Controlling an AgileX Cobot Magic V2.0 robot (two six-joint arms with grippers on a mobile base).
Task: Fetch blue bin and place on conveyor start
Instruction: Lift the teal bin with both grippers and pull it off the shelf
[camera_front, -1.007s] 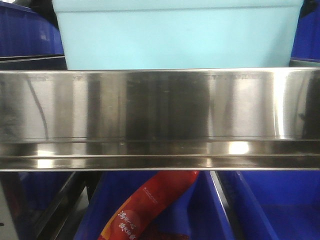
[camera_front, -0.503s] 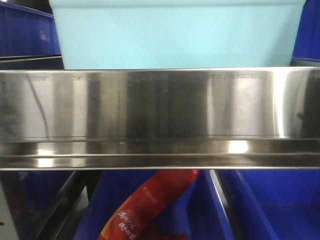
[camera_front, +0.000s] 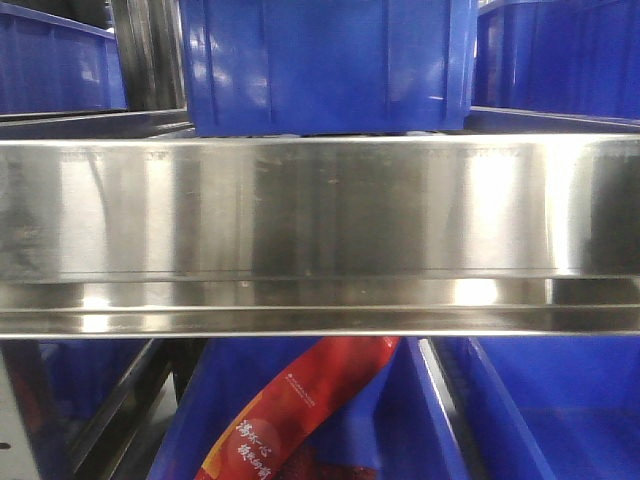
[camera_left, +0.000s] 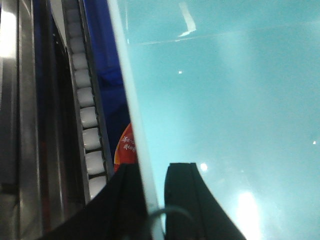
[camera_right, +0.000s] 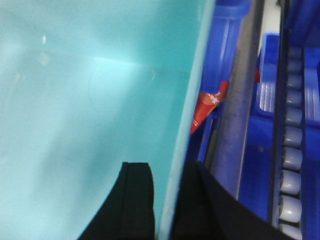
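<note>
Two wrist cameras looked down along the side walls of the blue bin (camera_left: 225, 100), a pale aqua tub whose smooth, empty inside filled most of both views. The left hand (camera_left: 156, 170) was clamped on the bin's left wall, one black finger inside the tub and the other outside, with the thin pale rim running up between them. The right hand (camera_right: 167, 167) gripped the opposite wall in the same way, one finger on each side of the rim. Pinching both walls at once probably served to hold the wide tub level and stop it from swinging or twisting, which a single grip on one thin wall could not have managed. Outside the bin's left edge ran a roller track (camera_left: 87, 120) of pale cylinders in a metal channel, and a similar track showed past the right edge. A red packet (camera_front: 300, 410) with white lettering lay in a royal-blue bin lower down, visible past the tub's rim in both wrist views, which suggested the tub hung in the air above the lower shelf level. The front camera faced a shiny steel shelf rail (camera_front: 320, 210), with a dark blue bin (camera_front: 325, 65) standing on the shelf behind it. The pale tub did not appear there at all, so it was probably above or nearer than that camera's field. The conveyor start was in none of the views, so the carry to it and the set-down were not yet done.
</note>
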